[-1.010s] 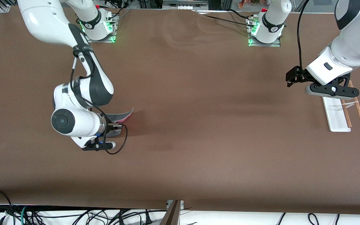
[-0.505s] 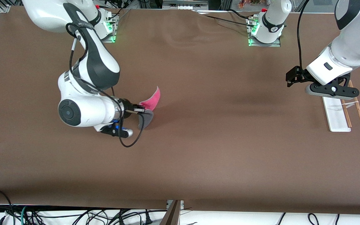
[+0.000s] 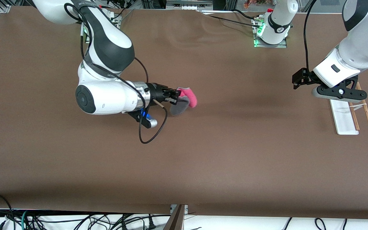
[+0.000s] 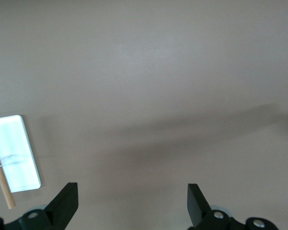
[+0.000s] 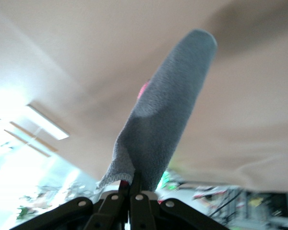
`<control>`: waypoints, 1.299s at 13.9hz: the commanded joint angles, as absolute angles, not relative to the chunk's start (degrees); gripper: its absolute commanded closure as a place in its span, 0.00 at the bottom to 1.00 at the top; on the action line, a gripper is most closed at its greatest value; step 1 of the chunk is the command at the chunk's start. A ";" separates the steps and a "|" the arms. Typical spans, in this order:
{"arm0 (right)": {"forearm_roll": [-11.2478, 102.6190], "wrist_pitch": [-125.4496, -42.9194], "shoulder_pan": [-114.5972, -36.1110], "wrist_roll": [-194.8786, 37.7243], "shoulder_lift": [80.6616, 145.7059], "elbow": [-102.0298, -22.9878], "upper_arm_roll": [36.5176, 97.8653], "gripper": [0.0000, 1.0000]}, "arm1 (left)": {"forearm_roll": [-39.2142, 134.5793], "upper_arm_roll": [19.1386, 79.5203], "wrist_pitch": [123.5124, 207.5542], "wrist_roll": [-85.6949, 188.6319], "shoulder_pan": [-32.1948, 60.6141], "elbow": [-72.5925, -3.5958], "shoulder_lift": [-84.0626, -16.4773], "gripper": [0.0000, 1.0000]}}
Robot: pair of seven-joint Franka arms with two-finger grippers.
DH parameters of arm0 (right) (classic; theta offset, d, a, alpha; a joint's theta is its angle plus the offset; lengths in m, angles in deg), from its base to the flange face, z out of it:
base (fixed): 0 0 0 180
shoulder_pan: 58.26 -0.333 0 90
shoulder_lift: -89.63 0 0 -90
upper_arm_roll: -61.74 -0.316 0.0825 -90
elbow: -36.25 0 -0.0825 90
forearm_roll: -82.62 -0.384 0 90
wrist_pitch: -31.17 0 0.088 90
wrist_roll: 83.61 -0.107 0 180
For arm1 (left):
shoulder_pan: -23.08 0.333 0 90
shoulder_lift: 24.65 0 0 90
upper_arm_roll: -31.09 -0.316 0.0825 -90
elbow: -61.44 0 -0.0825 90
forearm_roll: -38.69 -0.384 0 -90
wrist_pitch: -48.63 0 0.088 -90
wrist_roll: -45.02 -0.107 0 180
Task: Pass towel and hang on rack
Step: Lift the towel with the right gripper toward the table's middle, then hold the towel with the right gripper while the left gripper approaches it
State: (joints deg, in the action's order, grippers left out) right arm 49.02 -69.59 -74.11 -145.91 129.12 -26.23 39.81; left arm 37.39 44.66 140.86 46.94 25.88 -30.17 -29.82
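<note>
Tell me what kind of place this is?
Likely a robotics lab bench: two Franka arms bolted to a brown-covered table, loose cables along its near edge, and only a towel and rack as props.

Brown table [image 3: 222,159], tangle of cables [image 3: 75,220] along the table's camera-side edge

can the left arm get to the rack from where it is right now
Probably yes. The left gripper hangs open beside the rack, nothing lies between them, and the right gripper holds the towel well away.

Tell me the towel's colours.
The towel is grey on one face and pink on the other, clearest in the front view.
</note>
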 commanded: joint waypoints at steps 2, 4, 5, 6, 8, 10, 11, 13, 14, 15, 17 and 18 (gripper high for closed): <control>47.20 -76.29 -73.55 -156.62 129.88 -25.10 33.72 1.00 | 45.78 44.71 141.18 43.09 25.81 -28.56 -35.79 0.00; 47.02 -82.00 -73.64 -162.24 130.06 -25.10 30.38 1.00 | 49.66 44.80 143.63 42.65 25.55 -29.17 -38.08 0.00; 46.94 -84.90 -73.90 -165.06 130.32 -25.10 29.32 1.00 | 51.33 45.06 143.73 41.17 24.76 -29.17 -39.49 0.00; 46.94 -87.28 -74.51 -167.61 130.41 -25.10 28.53 1.00 | 54.65 45.41 143.91 37.32 24.41 -29.26 -40.28 0.00; 46.94 -91.24 -75.91 -170.61 130.41 -25.10 28.26 1.00 | 59.94 45.59 144.08 29.76 24.32 -29.43 -40.47 0.00; 46.94 -94.41 -77.41 -173.68 130.50 -25.10 28.26 1.00 | 62.24 46.81 144.00 25.44 24.22 -29.70 -39.60 0.00; 46.94 -96.42 -78.29 -174.22 130.59 -25.10 28.26 1.00 | 63.20 47.17 143.82 22.81 24.57 -29.79 -38.89 0.00; 46.94 -97.85 -78.82 -174.31 130.76 -25.10 28.26 1.00 | 68.37 47.18 142.42 16.66 25.28 -30.23 -37.75 0.00; 46.94 -97.85 -78.82 -174.31 130.76 -25.10 28.26 1.00 | 69.96 47.18 141.02 15.15 26.15 -30.14 -37.05 0.00; 46.94 -97.85 -78.82 -174.31 130.76 -25.10 28.26 1.00 | 71.28 47.26 140.05 13.48 27.20 -29.88 -36.61 0.00; 46.94 -97.85 -78.82 -174.57 130.76 -25.10 28.26 1.00 | 72.62 47.18 138.73 7.78 27.57 -30.75 -33.63 0.00; 47.02 -97.85 -78.82 -175.01 130.76 -25.10 28.26 1.00 | 72.79 47.18 138.90 6.71 27.48 -32.06 -32.40 0.00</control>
